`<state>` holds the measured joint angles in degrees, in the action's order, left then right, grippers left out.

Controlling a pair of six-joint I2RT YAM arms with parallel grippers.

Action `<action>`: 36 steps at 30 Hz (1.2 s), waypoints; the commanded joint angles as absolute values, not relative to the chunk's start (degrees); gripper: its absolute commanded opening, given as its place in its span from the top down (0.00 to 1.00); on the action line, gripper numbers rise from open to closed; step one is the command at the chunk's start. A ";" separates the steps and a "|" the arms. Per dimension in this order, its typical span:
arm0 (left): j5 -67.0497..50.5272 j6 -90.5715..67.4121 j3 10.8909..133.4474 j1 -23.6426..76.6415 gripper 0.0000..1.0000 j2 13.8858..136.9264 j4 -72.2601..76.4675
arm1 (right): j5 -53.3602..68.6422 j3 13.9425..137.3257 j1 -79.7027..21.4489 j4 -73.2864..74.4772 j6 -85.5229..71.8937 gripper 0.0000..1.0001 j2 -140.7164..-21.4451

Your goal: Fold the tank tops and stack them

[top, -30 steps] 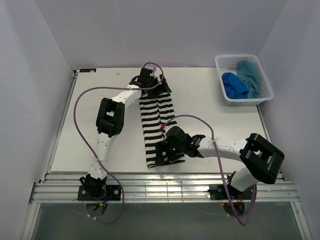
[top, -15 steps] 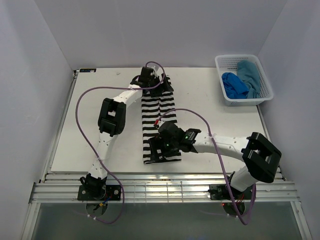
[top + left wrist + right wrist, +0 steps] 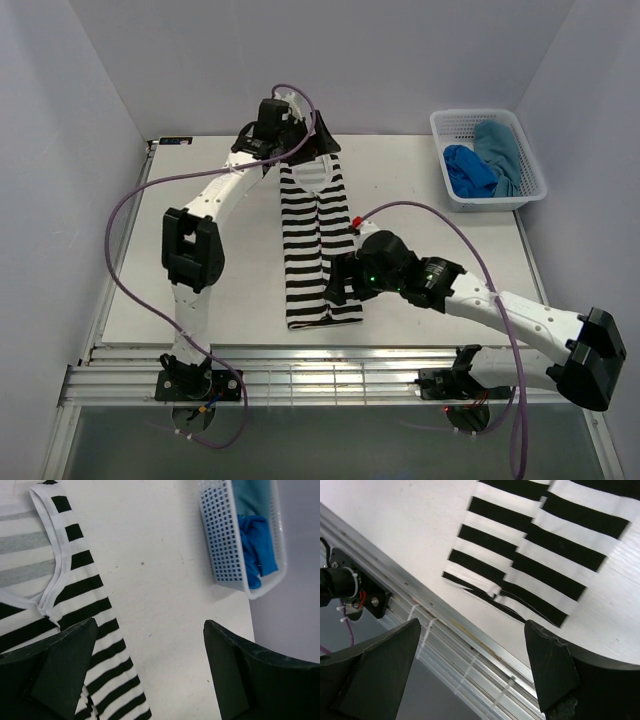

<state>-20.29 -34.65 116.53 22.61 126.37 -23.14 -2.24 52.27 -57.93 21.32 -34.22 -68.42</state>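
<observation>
The left gripper (image 3: 150, 630) and right gripper (image 3: 472, 625) just lifted off the striped top (image 3: 315, 250). Both are wide and empty. I think it needs another fold.

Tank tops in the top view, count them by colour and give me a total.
Striped tank top, black and white: 1
Bright blue tank top: 1
Teal tank top: 1
Total: 3
</observation>
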 commanded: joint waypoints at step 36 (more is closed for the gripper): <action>-11.34 -57.65 28.04 38.14 0.25 69.69 -22.06 | 11.78 29.09 -41.40 8.44 -35.60 0.12 -71.10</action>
<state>-11.66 -57.76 28.42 37.30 68.05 -23.42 15.03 29.19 -41.63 10.44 -34.70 -69.76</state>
